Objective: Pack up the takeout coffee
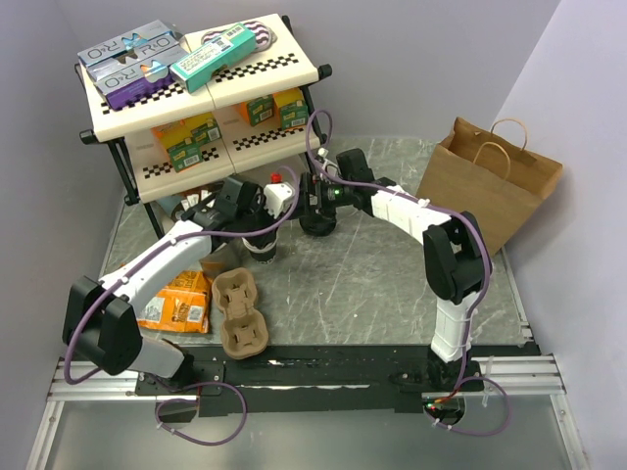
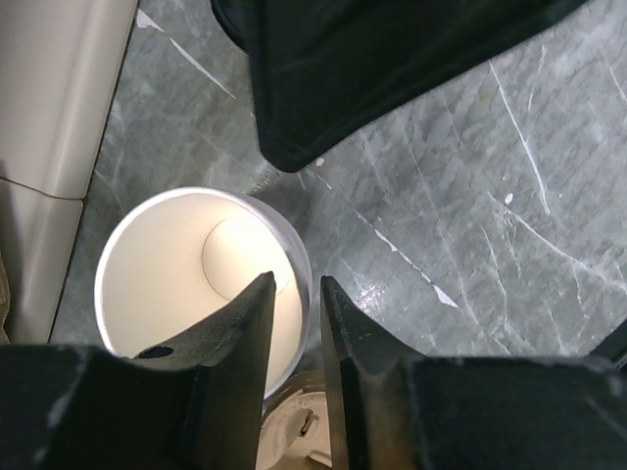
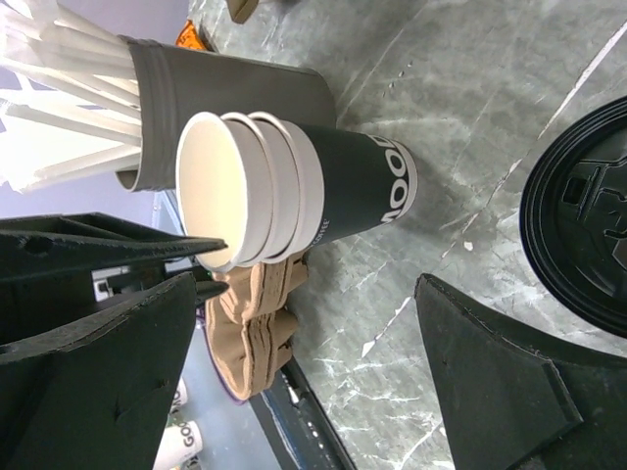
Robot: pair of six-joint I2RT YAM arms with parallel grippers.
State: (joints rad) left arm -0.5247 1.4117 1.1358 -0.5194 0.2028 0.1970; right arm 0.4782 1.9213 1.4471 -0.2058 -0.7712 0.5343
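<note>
From where I stand, the grey marbled table (image 1: 392,284) fills most of the space. A cream shelf rack (image 1: 299,70) loaded with boxes stands at its far left. A brown paper bag (image 1: 485,181) with handles stands upright at the far right.

The left arm (image 1: 167,259) reaches from the near left towards the middle. The right arm (image 1: 411,211) bends round from the near right to meet it just in front of the rack.

A brown pulp carrier (image 1: 241,313) lies on the near left of the table, with an orange snack packet (image 1: 176,304) touching its left side.

By the rack stands a grey holder (image 3: 225,98) full of white sticks. Right beside it is the paper cup (image 2: 167,284), mouth up and uncovered, white inside. It sits nested in a short stack whose outer wall is dark with white lettering.

The left gripper (image 2: 297,284) comes down over the cup's rim, one finger inside and one outside, closing on the wall.

The black lid (image 3: 578,225) lies flat on the table to the right of the cup, apart from it. The right gripper (image 3: 306,284) hangs low between cup and lid with its jaws spread wide, touching neither.
</note>
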